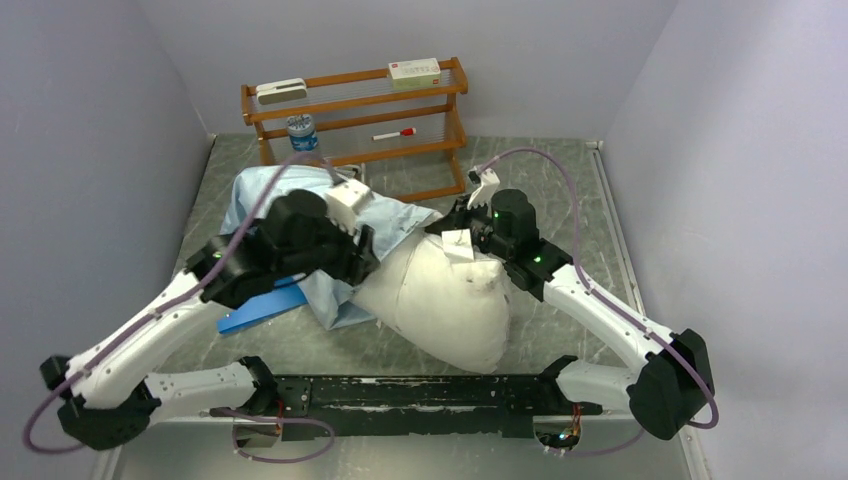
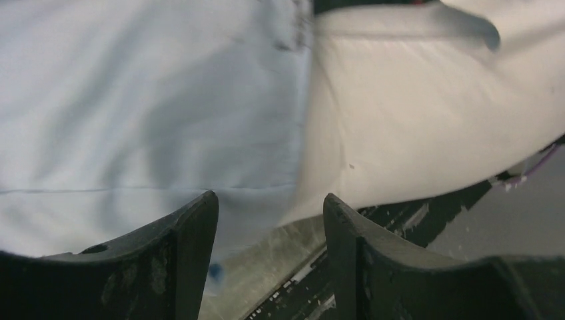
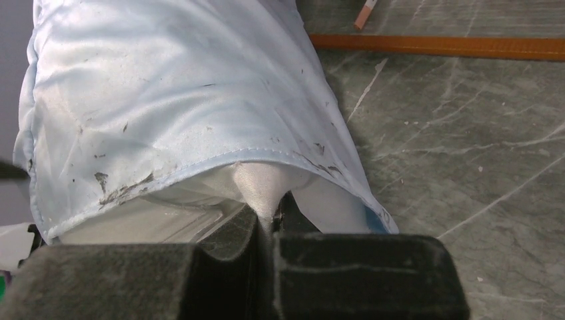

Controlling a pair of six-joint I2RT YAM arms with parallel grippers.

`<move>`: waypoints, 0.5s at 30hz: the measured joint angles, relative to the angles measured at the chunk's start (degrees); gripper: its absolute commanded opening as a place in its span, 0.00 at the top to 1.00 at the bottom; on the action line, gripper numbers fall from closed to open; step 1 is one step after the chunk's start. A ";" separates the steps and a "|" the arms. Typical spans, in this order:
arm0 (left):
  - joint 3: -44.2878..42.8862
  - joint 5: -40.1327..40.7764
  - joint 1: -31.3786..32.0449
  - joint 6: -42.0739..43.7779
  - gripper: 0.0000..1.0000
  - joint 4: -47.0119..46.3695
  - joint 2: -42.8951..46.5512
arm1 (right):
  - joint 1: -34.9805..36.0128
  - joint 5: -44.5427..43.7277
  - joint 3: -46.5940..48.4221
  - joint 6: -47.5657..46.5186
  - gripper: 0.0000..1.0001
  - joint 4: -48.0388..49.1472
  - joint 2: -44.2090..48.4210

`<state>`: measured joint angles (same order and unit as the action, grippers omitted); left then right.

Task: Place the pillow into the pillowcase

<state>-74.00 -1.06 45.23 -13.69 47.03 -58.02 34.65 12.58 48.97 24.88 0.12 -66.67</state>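
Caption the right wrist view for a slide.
Right hand pinches the white pillow at the open hem of the pillowcase.

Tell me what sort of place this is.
Probably a robot test cell: plain grey walls box in the tabletop, two arms sit bolted to a black rail, and a wooden rack holds props.

My left claw (image 2: 270, 200) hangs with its two dark fingers (image 2: 180, 267) apart and nothing pinched between them. Just beyond the tips, the pale blue pillowcase (image 2: 133, 100) fills the left and middle of my sight, wrinkled, its stitched hem running top to bottom. Right of that hem, touching it, is the white pillow (image 2: 413, 113). Under the pillow's lower edge I see grey marbled table (image 2: 286, 247), a black rail (image 2: 440, 203) and a purple cable (image 2: 533, 170) at far right.
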 measured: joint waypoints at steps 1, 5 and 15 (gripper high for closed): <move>-0.17 3.08 4.09 -1.36 0.34 0.48 -1.16 | -0.11 0.11 -0.09 0.09 1.00 0.15 -0.04; -0.83 15.26 16.11 -6.97 0.25 3.72 -5.75 | -0.37 0.44 -0.52 0.50 1.00 0.94 -0.07; -7.45 43.12 30.67 -19.37 0.37 13.49 -17.68 | -0.50 1.29 -1.03 0.61 1.00 1.68 0.52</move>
<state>-81.45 42.06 75.90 -33.06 60.51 -75.70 34.15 13.87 47.94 25.50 1.80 -66.15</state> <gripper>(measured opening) 0.659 0.034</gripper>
